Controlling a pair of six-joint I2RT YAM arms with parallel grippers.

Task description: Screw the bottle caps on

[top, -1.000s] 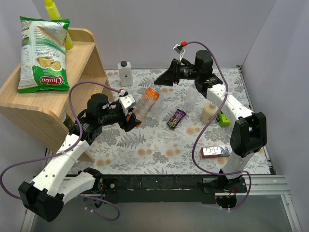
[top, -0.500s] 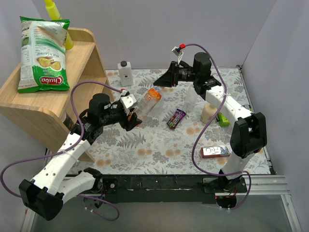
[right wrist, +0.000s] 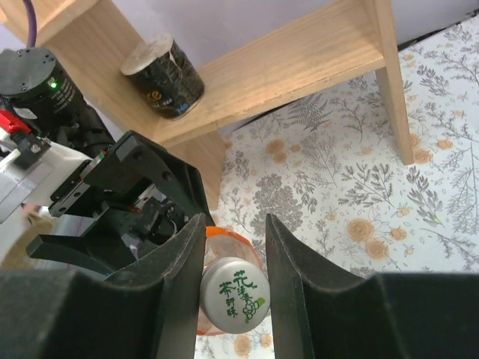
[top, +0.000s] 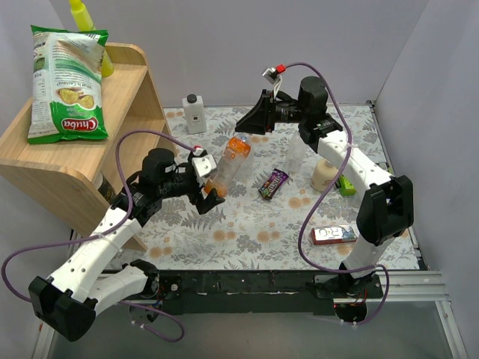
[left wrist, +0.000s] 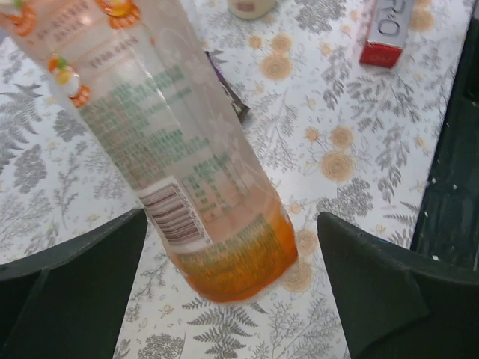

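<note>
Straddling the base of the tilted orange bottle (top: 229, 158), left of centre in the overhead view, the left gripper (left wrist: 232, 221) is spread wide. One finger meets the label and the other shows a gap, so it is not gripping. Beyond, the right gripper (right wrist: 234, 223) pinches the whitish cap (right wrist: 236, 303) at the bottle's top.

- Top external sits high behind both arm bases, looking down over the whole table (top: 247, 224) and wooden shelf (top: 123, 82).
- Left wrist looks close along the orange bottle (left wrist: 187, 172), down toward the table.
- Right wrist faces the shelf, close on the bottle's cap (right wrist: 235, 293).
- All 3 share that bottle.
</note>
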